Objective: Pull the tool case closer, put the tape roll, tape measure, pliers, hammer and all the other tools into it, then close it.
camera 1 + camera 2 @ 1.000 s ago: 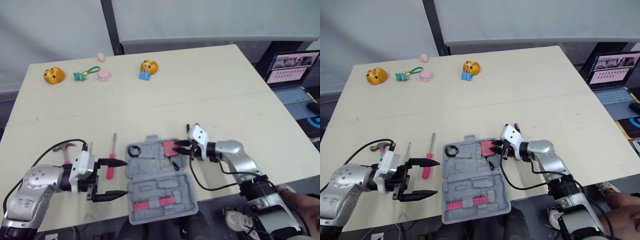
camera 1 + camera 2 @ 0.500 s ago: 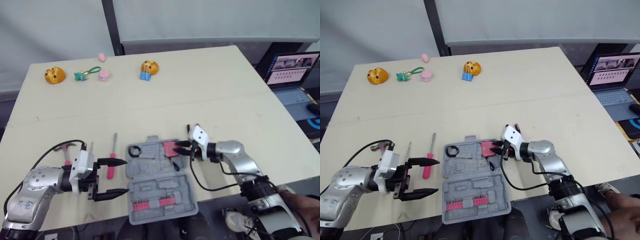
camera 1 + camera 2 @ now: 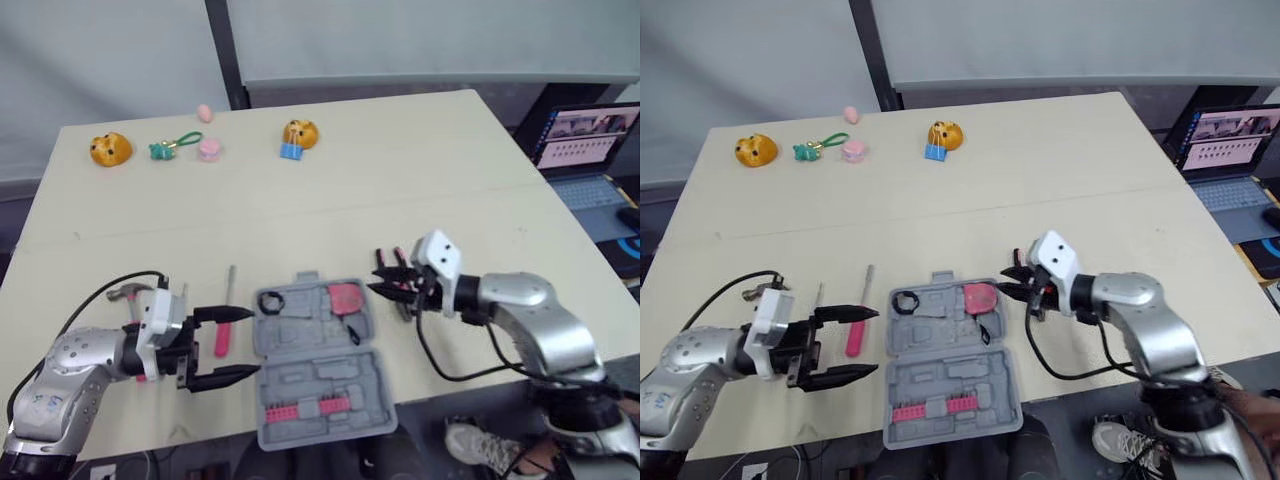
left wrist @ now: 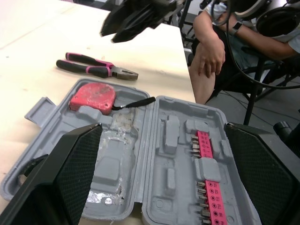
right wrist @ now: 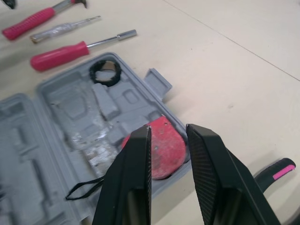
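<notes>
Tool case [image 3: 310, 375] lies open and flat. Tape roll [image 3: 270, 300] sits in its far-left pocket, tape measure [image 3: 345, 297] in the far-right one.

Right gripper [image 5: 168, 131] hangs just off the case's right edge above the tape measure corner. Its fingers are a narrow gap apart with nothing between them. Left gripper [image 3: 235, 345] is above the case's left edge, fingers spread wide, also empty.

Still outside: pliers [image 4: 89, 69] just right of the case; pink screwdriver [image 5: 61, 55], thin silver screwdriver [image 5: 65, 28] and hammer [image 5: 28, 23] all left of it.

Risks as I read them:
- The tape measure's black strap [image 4: 136, 103] trails toward the hinge. If it stays there at closing, it could get pinched and the lid won't latch.
- I can't tell whether the tape measure is fully seated. If it sits proud, the lid may jam the same way.
- The right fingers look too narrow for the pliers. The pliers lie flat on the table, so a shallow approach would probably scrape or push them away.
- The left gripper's near finger is well above the case wall. A careless reach for the pink screwdriver could shove the case or roll the screwdriver off.
</notes>
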